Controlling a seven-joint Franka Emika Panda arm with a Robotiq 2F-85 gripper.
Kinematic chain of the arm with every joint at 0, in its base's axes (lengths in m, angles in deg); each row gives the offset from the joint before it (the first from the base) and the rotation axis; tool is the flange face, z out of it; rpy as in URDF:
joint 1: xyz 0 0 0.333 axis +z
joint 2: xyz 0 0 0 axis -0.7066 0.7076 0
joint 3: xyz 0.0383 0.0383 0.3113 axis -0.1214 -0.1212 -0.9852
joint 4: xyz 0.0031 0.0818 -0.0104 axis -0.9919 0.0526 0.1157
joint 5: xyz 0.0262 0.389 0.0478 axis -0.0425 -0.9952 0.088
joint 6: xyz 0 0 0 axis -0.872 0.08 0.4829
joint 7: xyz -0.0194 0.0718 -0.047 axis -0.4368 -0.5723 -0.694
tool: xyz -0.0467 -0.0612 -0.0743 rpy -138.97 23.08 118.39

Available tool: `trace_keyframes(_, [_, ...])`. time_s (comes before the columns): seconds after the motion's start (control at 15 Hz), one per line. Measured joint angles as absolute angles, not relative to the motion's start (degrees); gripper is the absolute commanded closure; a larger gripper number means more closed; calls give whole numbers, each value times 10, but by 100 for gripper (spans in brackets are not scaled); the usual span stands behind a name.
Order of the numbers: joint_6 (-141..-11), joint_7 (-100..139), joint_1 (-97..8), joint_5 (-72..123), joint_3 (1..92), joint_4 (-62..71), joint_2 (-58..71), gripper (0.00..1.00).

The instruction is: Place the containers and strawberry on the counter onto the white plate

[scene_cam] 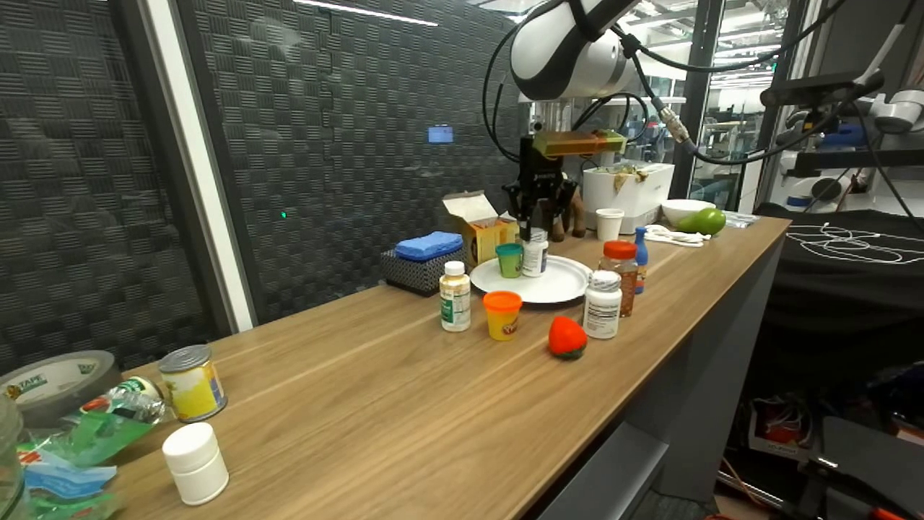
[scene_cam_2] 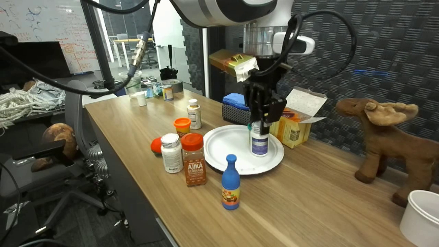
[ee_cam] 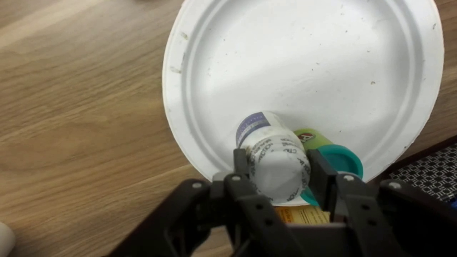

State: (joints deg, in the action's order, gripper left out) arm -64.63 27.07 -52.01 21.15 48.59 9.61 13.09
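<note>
My gripper [ee_cam: 278, 160] is shut on the cap of a white bottle with a purple label [scene_cam_2: 259, 145]. The bottle stands upright on the white plate [scene_cam_2: 226, 154]. A green container with a teal lid [scene_cam: 509, 261] stands on the plate beside it, mostly hidden in an exterior view. On the counter by the plate are a red strawberry [scene_cam: 567, 336], a yellow container with orange lid [scene_cam: 502, 321], a pill bottle with yellowish contents [scene_cam: 455, 302], a white bottle [scene_cam: 602, 309], a red-lidded spice jar [scene_cam_2: 194, 168] and a small blue bottle [scene_cam_2: 230, 185].
A yellow open box [scene_cam_2: 291, 132] and a dark patterned box with blue cloth [scene_cam: 429, 249] stand behind the plate. A brown plush moose [scene_cam_2: 394, 137] and white cup [scene_cam_2: 422, 216] stand farther along. A can [scene_cam: 192, 383], white bottle [scene_cam: 195, 462] and tape roll [scene_cam: 61, 383] lie at the far end.
</note>
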Motion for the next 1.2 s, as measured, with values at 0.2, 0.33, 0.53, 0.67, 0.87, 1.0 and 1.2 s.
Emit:
trace_keyframes(0.2, [-651, 268, -520, 215, 487, 95, 134, 81])
trace_keyframes(0.33, [-651, 265, -520, 215, 488, 95, 135, 29])
trace_keyframes(0.53, [-651, 263, -520, 216, 489, 95, 136, 7])
trace_keyframes(0.67, [-652, 263, -520, 222, 490, 92, 136, 0])
trace_keyframes(0.87, [-659, 265, -515, 245, 490, 79, 134, 0])
trace_keyframes(1.0, [-660, 265, -504, 256, 489, 75, 125, 0])
trace_keyframes(1.2, [-660, 256, -483, 261, 479, 79, 110, 0])
